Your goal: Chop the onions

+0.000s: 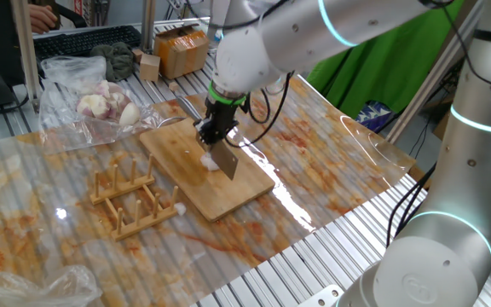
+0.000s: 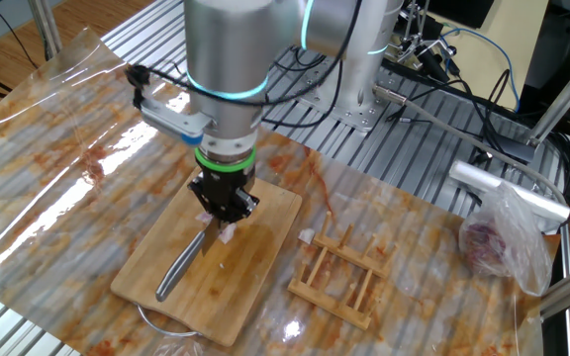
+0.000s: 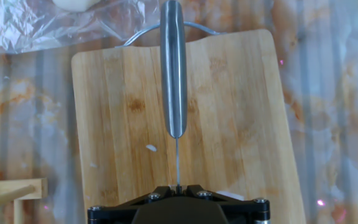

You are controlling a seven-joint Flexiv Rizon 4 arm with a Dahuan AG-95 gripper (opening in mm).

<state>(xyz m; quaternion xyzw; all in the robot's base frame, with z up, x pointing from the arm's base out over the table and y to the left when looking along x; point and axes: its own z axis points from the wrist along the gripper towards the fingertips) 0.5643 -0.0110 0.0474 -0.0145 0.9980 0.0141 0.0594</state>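
Take the bamboo cutting board as your landmark: it lies on the plastic-covered tabletop, and your gripper hangs straight down over its middle. The jaws are clamped on a knife; in the hand view you see the steel handle running away from the gripper along the board's centre line toward the edge with the wire loop, the thin spine of the blade leading back between the jaws. In one fixed view the flat blade stands on edge on the board, and a small pale piece of the onions sits just beside it on the wood, touching or nearly so; you cannot tell which. A few tiny white bits lie on the board left of the blade in the hand view. Beside the board stands a wooden rack, with a small white scrap between rack and board. Beyond the board's far end, in one fixed view, a clear plastic bag holds whole peeled bulbs.
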